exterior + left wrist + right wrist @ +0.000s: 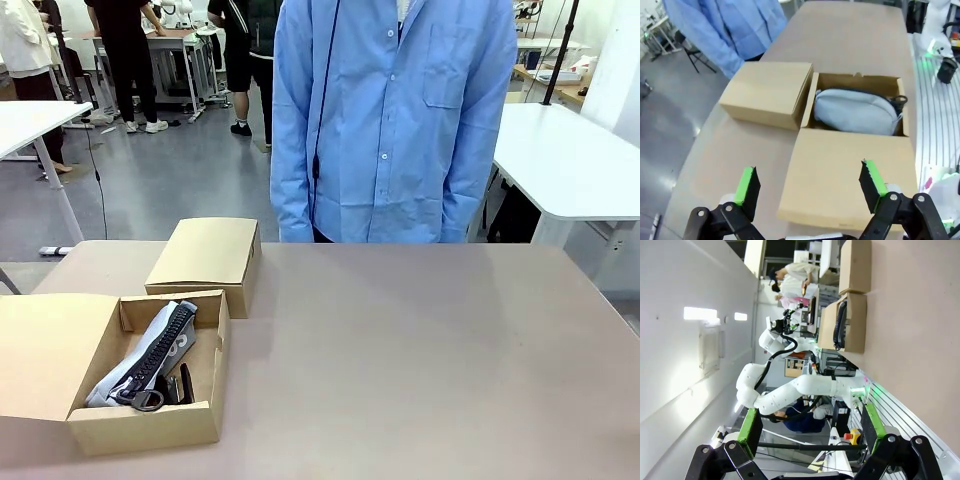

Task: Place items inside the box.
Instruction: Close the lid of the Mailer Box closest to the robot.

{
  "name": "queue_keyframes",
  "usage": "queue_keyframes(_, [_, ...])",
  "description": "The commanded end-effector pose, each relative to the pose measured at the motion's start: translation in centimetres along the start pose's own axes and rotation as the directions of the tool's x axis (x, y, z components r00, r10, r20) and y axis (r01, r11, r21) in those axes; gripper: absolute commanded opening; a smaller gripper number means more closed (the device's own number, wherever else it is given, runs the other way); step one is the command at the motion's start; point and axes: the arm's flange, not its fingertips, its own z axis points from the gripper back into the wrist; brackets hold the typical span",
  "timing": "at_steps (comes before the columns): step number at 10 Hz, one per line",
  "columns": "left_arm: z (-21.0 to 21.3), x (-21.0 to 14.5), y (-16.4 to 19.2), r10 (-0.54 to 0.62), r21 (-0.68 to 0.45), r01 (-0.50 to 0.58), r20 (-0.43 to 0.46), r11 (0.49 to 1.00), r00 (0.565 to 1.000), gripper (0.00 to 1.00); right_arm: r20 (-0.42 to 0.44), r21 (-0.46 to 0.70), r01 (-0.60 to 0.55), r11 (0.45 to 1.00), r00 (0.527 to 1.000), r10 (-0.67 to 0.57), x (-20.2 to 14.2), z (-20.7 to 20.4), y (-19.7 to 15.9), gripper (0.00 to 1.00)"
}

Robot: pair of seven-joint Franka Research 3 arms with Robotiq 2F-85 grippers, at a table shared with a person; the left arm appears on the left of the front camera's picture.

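On my left wrist feed the left gripper (810, 186) has its 2 green-padded fingers spread wide with nothing between them. Beyond the fingertips lies the open cardboard box (855, 80), its flap (850, 175) folded flat toward me and passing under the gap between the jaws. The grey zip pouch (855, 111) lies inside the box, ahead of the jaws and slightly toward the right finger, filling most of the compartment. A black ring-shaped part (900, 99) pokes out at the pouch's far right end; I cannot tell which item it belongs to. A second, closed cardboard box (767, 92) stands touching the open one, ahead of the left finger.

Front feed: pouch zipper runs diagonally in the open box, with dark items beside it at the near wall, too small for me to name. A person in a blue shirt (395, 120) stands at the far edge of the table (430, 350).

Right wrist feed, rolled sideways: the right gripper (810, 426) also has its jaws wide apart, empty. Both boxes appear far beyond its fingertips, well apart from it, near the top of the view. The left arm (800, 390) crosses between.
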Motion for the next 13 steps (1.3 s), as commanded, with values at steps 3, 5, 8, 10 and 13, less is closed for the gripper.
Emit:
queue_keyframes(3, [0.9, -7.2, 5.5, 0.136, -0.084, -0.158, -0.221, 0.984, 0.966, 1.0, -0.001, 0.012, -0.013, 1.0, 1.0, 0.013, -0.2, 0.2, 0.2, 1.0])
queue_keyframes(5, [-1.6, -10.4, 7.2, 0.189, -0.128, -0.242, -0.329, 0.962, 0.925, 1.0, -0.001, 0.012, -0.013, 1.0, 1.0, 0.013, -0.2, 0.2, 0.2, 1.0])
queue_keyframes(8, [-6.1, -15.0, 8.5, 0.283, -0.143, -0.388, -0.469, 0.91, 0.837, 1.0, -0.001, 0.012, -0.013, 1.0, 1.0, 0.013, -0.2, 0.2, 0.2, 1.0])
queue_keyframes(10, [-9.0, -16.9, 7.2, 0.293, -0.211, -0.456, -0.525, 0.865, 0.799, 1.0, -0.001, 0.012, -0.013, 1.0, 1.0, 0.013, -0.2, 0.2, 0.2, 1.0])
queue_keyframes(13, [-11.8, -17.9, 5.1, 0.249, -0.324, -0.47, -0.538, 0.821, 0.805, 1.0, -0.001, 0.012, -0.013, 1.0, 1.0, 0.013, -0.2, 0.2, 0.2, 1.0])
